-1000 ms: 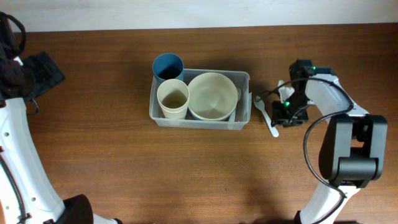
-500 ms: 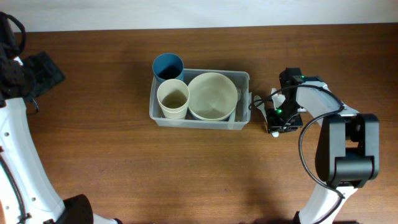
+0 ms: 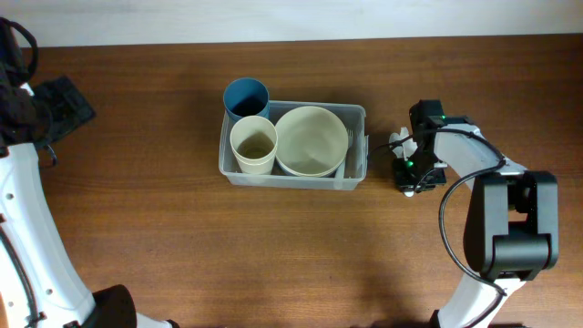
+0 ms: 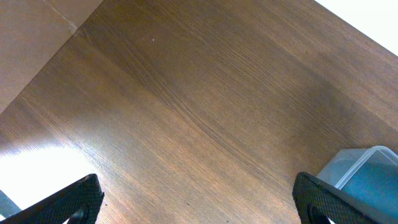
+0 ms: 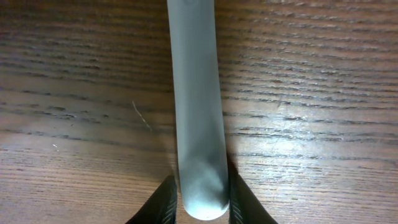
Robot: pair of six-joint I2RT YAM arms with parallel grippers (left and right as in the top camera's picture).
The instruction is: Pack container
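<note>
Overhead | brown wood table (image 3: 137, 237) (pale wall (image 3: 273, 18) behind) | right gripper (image 5: 202, 204) closes around spoon (image 5: 196, 93)

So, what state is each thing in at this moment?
container, no lid, partly filled
cream cup, upright
cream bowl, upright, empty
blue cup, upright
white utensil, flat on table
left gripper, jaws open
right gripper, jaws closing around utensil handle
</note>
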